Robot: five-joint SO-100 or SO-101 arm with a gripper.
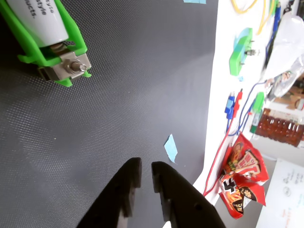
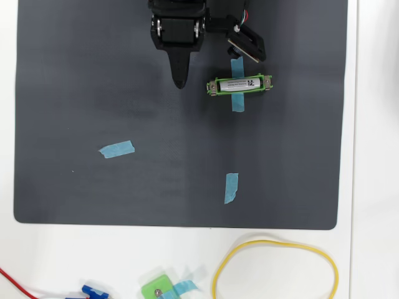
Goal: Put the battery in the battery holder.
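Dark grey textured mat [image 2: 93,93] covers most of a white tabletop [image 2: 374,156], the white showing as a margin at the left, right and near edges in the overhead view; light is even and bright, with only soft shadows. Three loose strips of blue tape [image 2: 116,149] lie on the mat, and on the near white margin sit a yellow cable loop [image 2: 274,244], a red wire [image 2: 12,277] and a small squarish green piece [image 2: 158,288]. Wrist view shows clutter past the mat's right edge: red snack packets [image 1: 243,173], red and blue wires, a sheet of paper [image 1: 285,199].
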